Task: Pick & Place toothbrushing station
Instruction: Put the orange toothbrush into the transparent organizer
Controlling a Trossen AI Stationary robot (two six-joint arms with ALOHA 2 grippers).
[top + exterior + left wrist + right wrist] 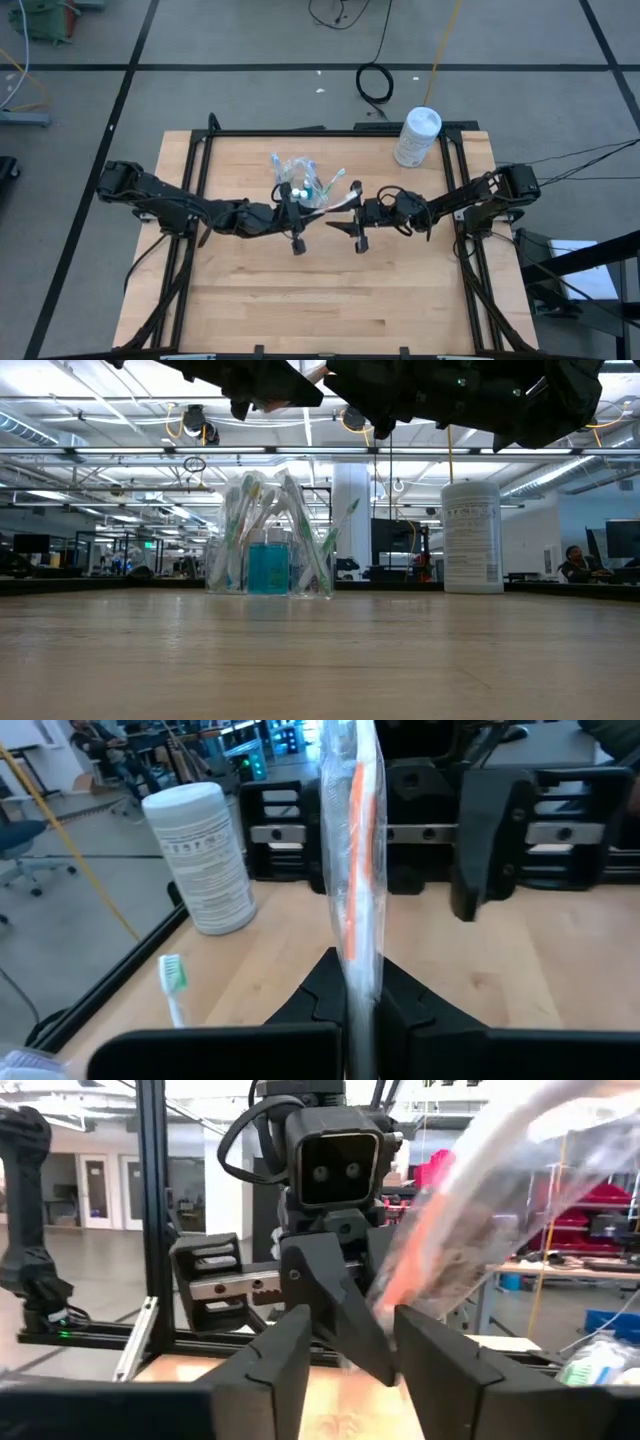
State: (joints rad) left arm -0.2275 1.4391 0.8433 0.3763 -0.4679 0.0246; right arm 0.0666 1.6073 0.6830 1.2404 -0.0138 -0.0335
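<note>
A clear plastic bag with several toothbrushes and a small bottle of blue liquid stands on its base on the table, left of centre toward the far side. My left gripper (312, 212) is just near of the bag, shut on a clear-wrapped toothbrush with orange on it (355, 840), held above the table. My right gripper (338, 222) faces it from the right, open. Its fingers (285, 1365) stand on either side of the left gripper's tip. The wrapped toothbrush (480, 1190) passes close over the right gripper; I cannot tell whether they touch. My left gripper pinches the wrapped toothbrush between its two fingers near one end (358, 988). The fingers come level from the table's left, and the toothbrush runs on out past them toward my right gripper. It is lifted clear of the table.
A tall white canister (417, 136) stands at the table's far right; it also shows in the low view (470, 538). A green-bristled toothbrush (174, 982) leans out of the bag. A black frame (330, 131) runs around the table's far and side edges. Bare wood lies near of both grippers.
</note>
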